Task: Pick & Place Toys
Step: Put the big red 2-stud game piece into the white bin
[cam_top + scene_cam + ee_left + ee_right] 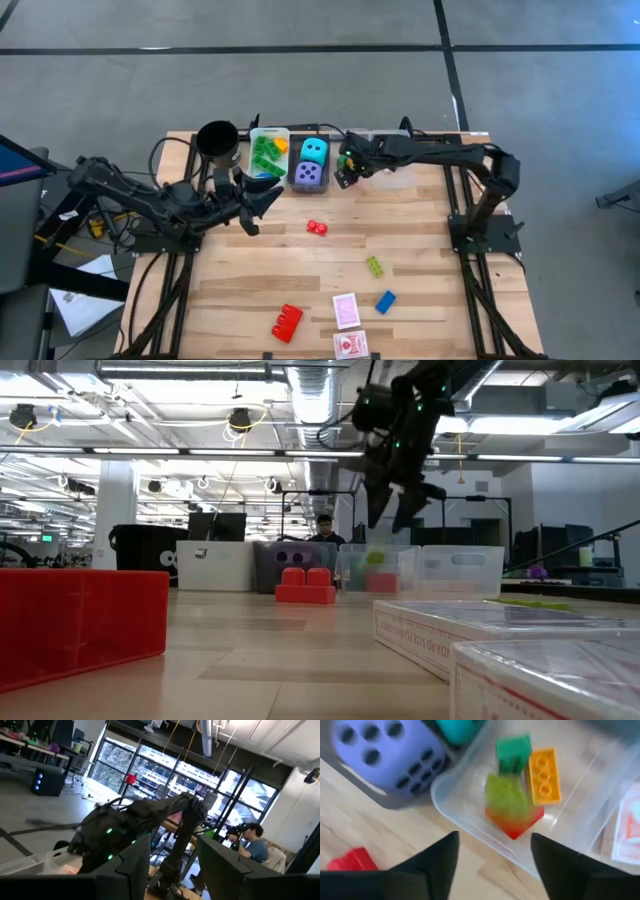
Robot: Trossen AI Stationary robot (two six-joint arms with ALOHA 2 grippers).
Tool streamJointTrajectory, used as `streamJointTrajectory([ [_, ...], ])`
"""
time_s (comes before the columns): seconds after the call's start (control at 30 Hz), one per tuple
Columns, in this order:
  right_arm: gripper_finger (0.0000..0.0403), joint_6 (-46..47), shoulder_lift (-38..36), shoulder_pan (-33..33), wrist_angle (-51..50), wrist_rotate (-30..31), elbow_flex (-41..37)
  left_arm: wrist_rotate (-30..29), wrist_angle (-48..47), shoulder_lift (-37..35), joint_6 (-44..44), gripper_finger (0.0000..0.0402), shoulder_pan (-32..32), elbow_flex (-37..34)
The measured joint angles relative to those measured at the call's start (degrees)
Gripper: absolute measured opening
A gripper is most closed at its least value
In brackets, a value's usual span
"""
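Note:
My right gripper (345, 172) (492, 845) hangs open over a clear bin (470, 827) at the table's far edge, pointing steeply down. Below its fingers a green brick (512, 752), an orange brick (543, 775) and a blurred green-and-red piece (510, 810) are in that bin. A purple die (309, 176) and a cyan die (314, 151) sit in the grey bin beside it. My left gripper (255, 205) (172, 865) waits open at the far left, holding nothing. A small red brick (317, 227), a green brick (374, 266), a blue brick (385, 302), a larger red brick (286, 322) and two cards (346, 310) lie on the table.
A second clear bin (268, 150) with green and yellow bricks and a black round cup (217, 140) stand at the far edge, left of the dice bin. Bare wood lies between the bins and the loose toys. In the low view a person (323, 528) sits in the room behind.

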Motion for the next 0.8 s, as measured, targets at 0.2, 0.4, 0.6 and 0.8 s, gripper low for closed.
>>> streamJointTrajectory([
  [0.2,0.0307,-4.5,1.8,-1.3,-2.4,-5.2,0.0,0.0,-0.3,0.2,0.0,0.0154,0.1,0.0],
  [0.4,0.0335,-11.9,-3.5,3.2,1.6,-5.1,0.0,0.0,-1.3,0.1,1.4,0.0154,0.2,0.0],
  [0.6,0.0335,-16.8,-9.9,12.6,10.9,-3.6,0.1,2.2,-6.6,0.1,6.4,0.0154,0.2,0.0],
  [0.8,0.0333,-9.4,-9.2,21.7,16.0,0.0,0.2,4.9,-10.8,0.2,6.1,0.0154,0.2,0.0],
])
